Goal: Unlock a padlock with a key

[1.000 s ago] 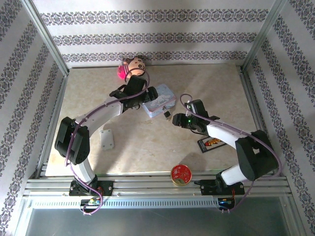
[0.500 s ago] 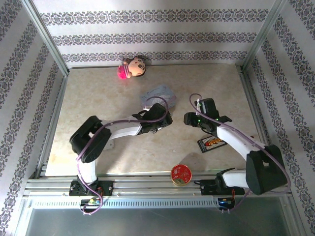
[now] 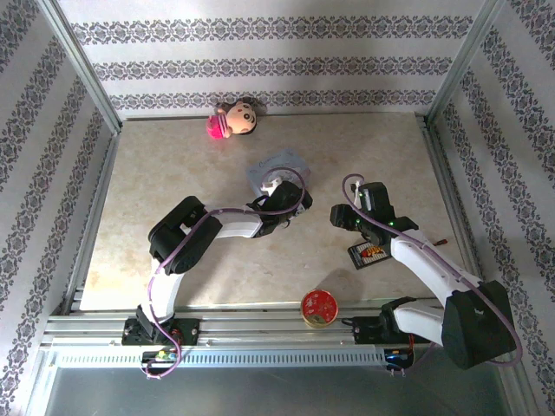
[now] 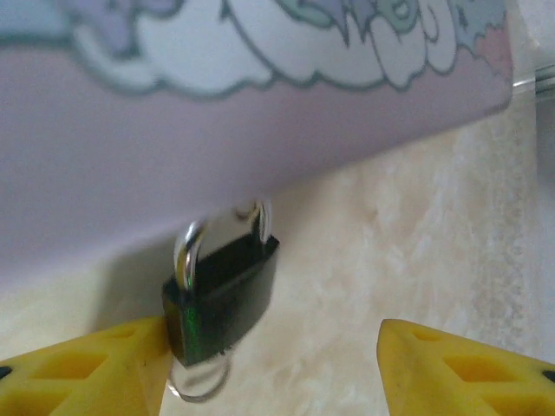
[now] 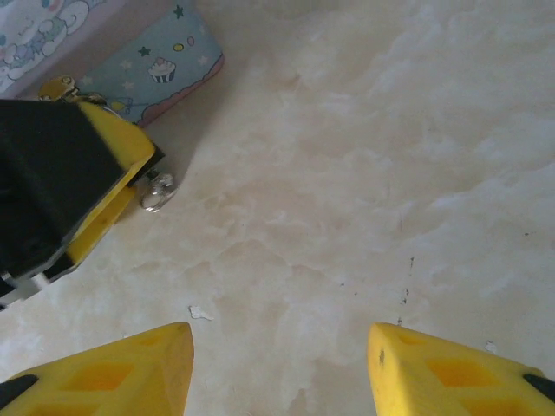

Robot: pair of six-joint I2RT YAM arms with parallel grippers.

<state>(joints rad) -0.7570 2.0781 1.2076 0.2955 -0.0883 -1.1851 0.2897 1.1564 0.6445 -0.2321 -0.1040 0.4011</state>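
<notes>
A robot test booth: an aluminium-profile frame, wallpapered panels on the left, right and far sides, and a marble-look tabletop.

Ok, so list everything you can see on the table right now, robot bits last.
padlock: one, black with a silver shackle, at the box's edge, beside a left gripper finger
box: one, pale blue with cartoon print, table centre
plush toy: one, pink and brown, far edge by the wall
card: one, black with red-yellow print, beside the right arm
round tin: one, red, near edge
table: one, beige marbled
left gripper: yellow fingers, open, at the padlock
right gripper: yellow fingers, open, over bare table
</notes>
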